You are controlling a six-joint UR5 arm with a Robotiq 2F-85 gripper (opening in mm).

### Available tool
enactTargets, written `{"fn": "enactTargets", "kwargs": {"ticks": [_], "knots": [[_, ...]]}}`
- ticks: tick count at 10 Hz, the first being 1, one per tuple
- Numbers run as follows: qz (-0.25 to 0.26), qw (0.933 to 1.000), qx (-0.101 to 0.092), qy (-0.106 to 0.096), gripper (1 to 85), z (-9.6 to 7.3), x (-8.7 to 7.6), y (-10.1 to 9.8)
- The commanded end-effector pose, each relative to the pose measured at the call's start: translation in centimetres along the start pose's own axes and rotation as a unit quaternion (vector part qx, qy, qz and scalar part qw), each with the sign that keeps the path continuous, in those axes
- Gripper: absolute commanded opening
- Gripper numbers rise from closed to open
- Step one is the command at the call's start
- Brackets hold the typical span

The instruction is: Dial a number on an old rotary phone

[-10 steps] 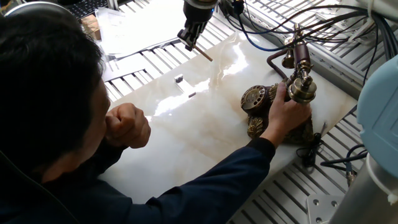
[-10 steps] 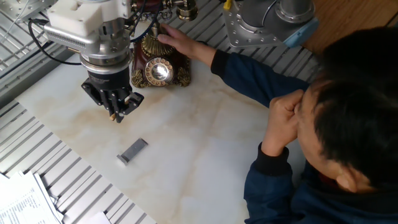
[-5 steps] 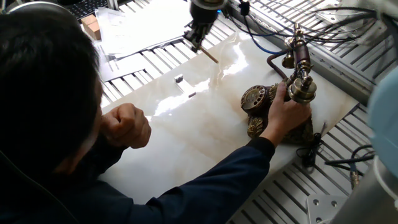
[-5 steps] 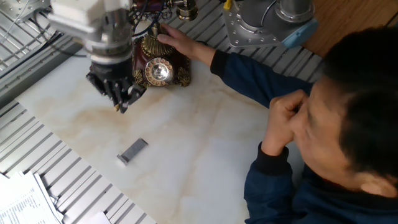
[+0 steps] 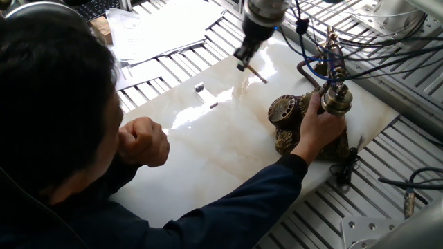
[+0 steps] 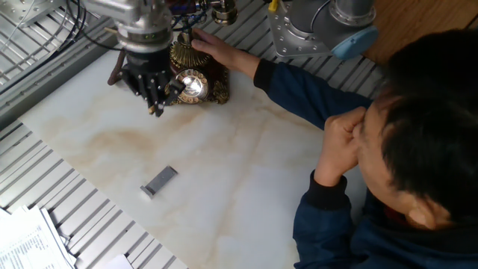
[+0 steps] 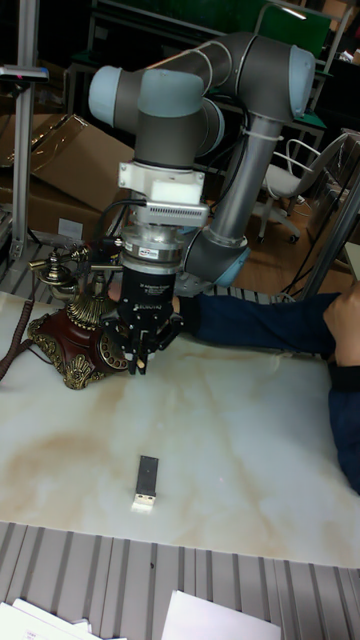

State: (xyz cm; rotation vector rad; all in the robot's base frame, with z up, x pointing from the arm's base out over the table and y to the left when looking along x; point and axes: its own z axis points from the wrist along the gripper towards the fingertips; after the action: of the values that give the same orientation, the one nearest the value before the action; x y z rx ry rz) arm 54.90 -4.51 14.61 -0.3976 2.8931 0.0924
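The old rotary phone [image 5: 294,128], dark bronze and brass, stands at the right end of the marble table. Its round dial [image 5: 282,108] faces up-left and the handset [image 5: 333,77] rests on the tall cradle. A person's hand [image 5: 320,124] holds the phone's body. My gripper [image 5: 243,63] hangs above the table just left of the dial, shut on a thin brown stick [image 5: 255,74] that points down toward the phone. From the other side, the gripper [image 6: 157,107] sits right beside the dial [image 6: 191,86]. In the tall view the gripper [image 7: 140,366] partly hides the phone [image 7: 68,345].
A small grey flat piece [image 6: 159,181] lies on the marble top [image 6: 246,194], also seen in the tall view [image 7: 147,482]. The person's head, raised fist [image 5: 144,140] and outstretched arm [image 5: 228,207] take up the near side. Cables [image 5: 360,34] and slatted metal surround the slab.
The gripper with its stick has moved across the table toward the phone, ending close beside the dial. The person's hand stays on the phone.
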Motion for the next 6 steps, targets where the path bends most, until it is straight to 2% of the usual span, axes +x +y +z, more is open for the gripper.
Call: {"fn": "enactTargets", "kwargs": {"ticks": [1,3,4,5,6], "knots": [[-0.015,0.9997,0.011,0.017,2.0,-0.3,1.6,-0.6],[-0.040,0.9977,0.043,0.032,2.0,-0.5,2.3,-2.3],[-0.040,0.9970,0.058,0.032,2.0,-0.5,2.3,-3.1],[-0.037,0.9982,0.047,0.010,2.0,-0.4,1.2,-2.5],[-0.036,0.9982,0.047,0.013,2.0,-0.4,1.3,-2.5]]}}
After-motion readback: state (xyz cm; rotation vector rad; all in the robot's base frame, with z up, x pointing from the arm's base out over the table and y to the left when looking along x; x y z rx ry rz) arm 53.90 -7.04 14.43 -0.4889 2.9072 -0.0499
